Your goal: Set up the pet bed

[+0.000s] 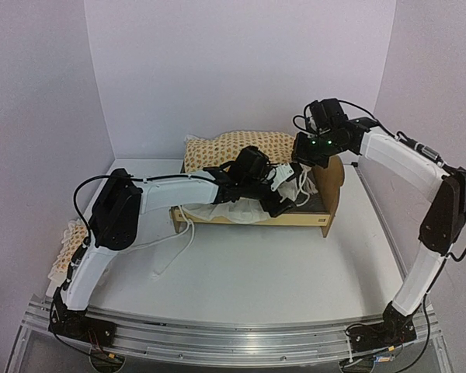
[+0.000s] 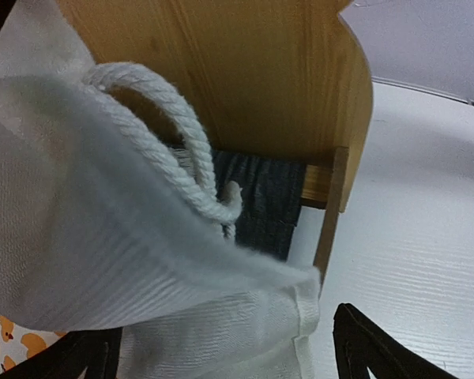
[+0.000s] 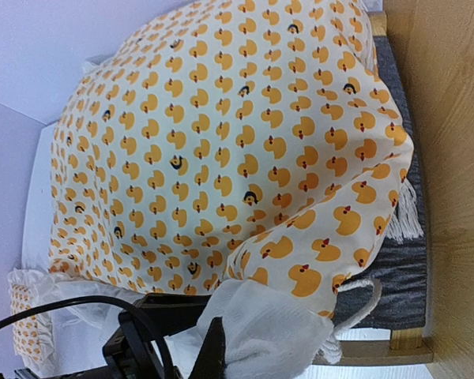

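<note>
The pet bed (image 1: pixel 252 217) stands mid-table with its scalloped headboard (image 1: pixel 331 180) to the right. The headboard (image 2: pixel 245 71) and dark grey base (image 2: pixel 261 201) show in the left wrist view. The duck-patterned cushion (image 1: pixel 233 146) (image 3: pixel 213 134) lies tilted over the bed's back rail. My left gripper (image 1: pixel 278 196) (image 2: pixel 221 343) is open over the bed, and the cushion's white ruffle (image 2: pixel 103 253) drapes between and over its fingers. My right gripper (image 1: pixel 301 162) (image 3: pixel 237 332) is just left of the headboard and looks shut on the white ruffle (image 3: pixel 280 335). One of its fingers is hidden by the cloth.
A small matching pillow (image 1: pixel 68 242) lies at the table's left edge beside the left arm. White rope ties (image 1: pixel 182 233) trail from the bed onto the table in front. A tie loop (image 2: pixel 174 134) hangs before the headboard. Walls close in at the back and both sides.
</note>
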